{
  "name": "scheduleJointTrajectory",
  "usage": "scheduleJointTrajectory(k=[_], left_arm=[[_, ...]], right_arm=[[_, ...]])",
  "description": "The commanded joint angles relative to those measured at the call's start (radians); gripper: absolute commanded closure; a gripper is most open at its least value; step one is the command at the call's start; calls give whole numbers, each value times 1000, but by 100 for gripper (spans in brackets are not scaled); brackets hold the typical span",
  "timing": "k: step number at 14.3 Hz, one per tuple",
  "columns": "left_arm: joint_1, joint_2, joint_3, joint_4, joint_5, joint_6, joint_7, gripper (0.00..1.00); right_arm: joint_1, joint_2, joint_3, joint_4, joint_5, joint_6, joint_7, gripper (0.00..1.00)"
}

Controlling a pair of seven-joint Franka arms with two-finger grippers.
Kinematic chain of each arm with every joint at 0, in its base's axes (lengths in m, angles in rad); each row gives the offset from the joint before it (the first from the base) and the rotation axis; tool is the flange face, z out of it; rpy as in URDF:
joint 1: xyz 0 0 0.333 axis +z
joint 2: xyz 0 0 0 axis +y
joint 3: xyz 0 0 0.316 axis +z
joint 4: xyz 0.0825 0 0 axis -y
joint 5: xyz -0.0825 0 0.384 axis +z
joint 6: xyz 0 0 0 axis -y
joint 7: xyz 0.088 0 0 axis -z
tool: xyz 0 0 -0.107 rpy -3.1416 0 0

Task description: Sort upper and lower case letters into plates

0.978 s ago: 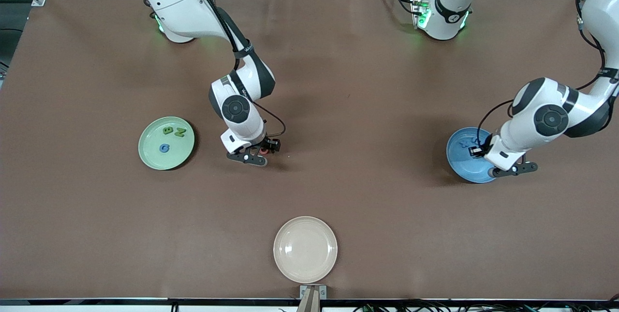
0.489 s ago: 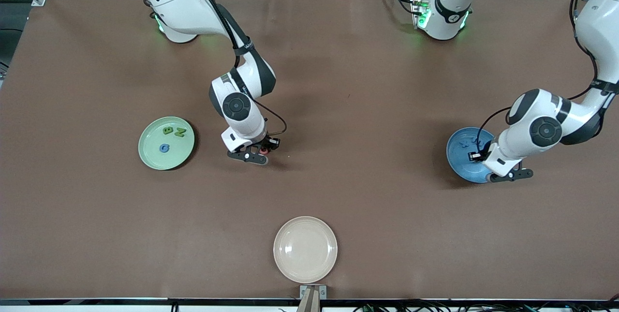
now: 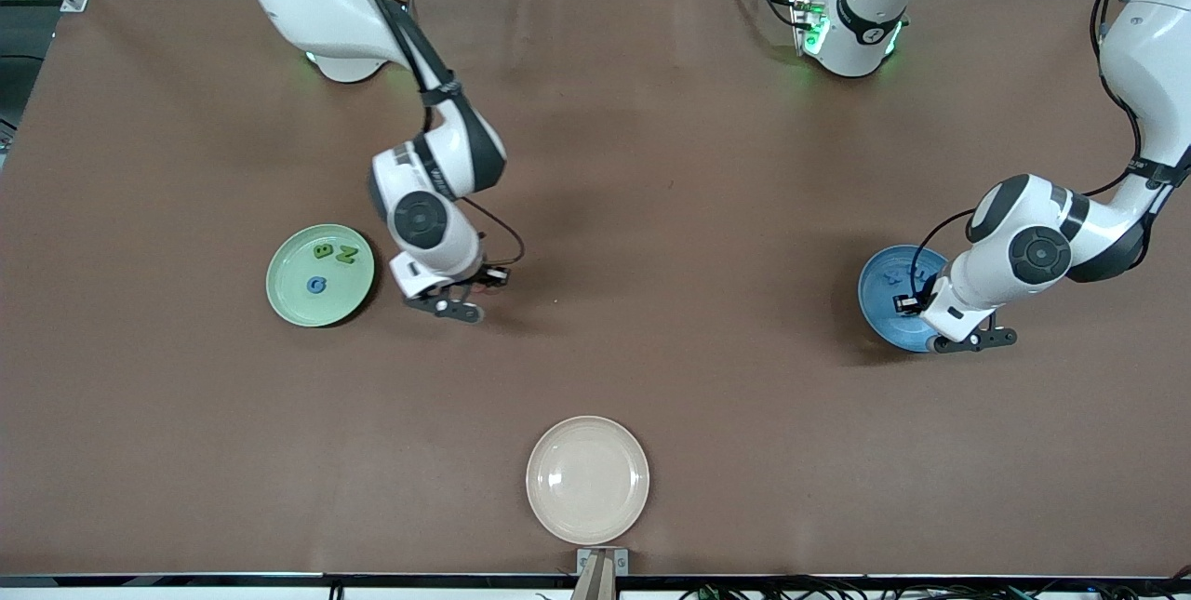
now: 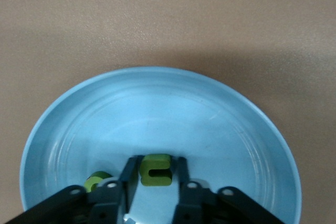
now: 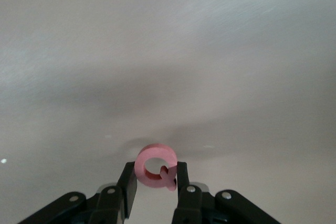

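The pale mint green plate (image 3: 298, 298) lies toward the right arm's end of the table and holds three letters: two green and one blue. My right gripper (image 3: 462, 302) hangs over bare table beside it, shut on a pink letter Q (image 5: 155, 150). In the right wrist view the right gripper (image 5: 155, 174) holds the Q upright above the cloth. The blue plate (image 3: 882, 298) lies toward the left arm's end, with my left gripper (image 3: 972, 338) low over it. In the left wrist view the left gripper (image 4: 156, 169) stands slightly open around a green letter c (image 4: 156, 160) in the blue plate (image 4: 210, 114). Another green letter (image 4: 97, 181) lies beside it.
A cream-beige plate (image 3: 587, 479) with nothing in it sits near the table's front edge, midway between the arms. The brown cloth (image 3: 670, 237) covers the whole table between the plates.
My right gripper has shut on the pink Q and carried it toward the mint green plate. My left gripper has sunk over the blue plate and its fingers have parted a little.
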Motion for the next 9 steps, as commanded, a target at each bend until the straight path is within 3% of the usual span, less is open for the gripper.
scheduleJointTrajectory(k=[1, 6, 8, 9], left_arm=[[3, -21, -14, 9, -2, 3, -1, 1], [15, -41, -54, 17, -5, -17, -4, 1], [33, -52, -76, 16, -6, -40, 8, 1], [77, -52, -121, 16, -20, -46, 22, 1]], right_arm=[[-129, -128, 14, -124, -45, -26, -181, 100], [-353, -174, 16, -204, -82, -14, -514, 100], [-397, -176, 16, -259, -82, 62, -580, 100], [-417, -176, 17, -294, -82, 113, -611, 100]])
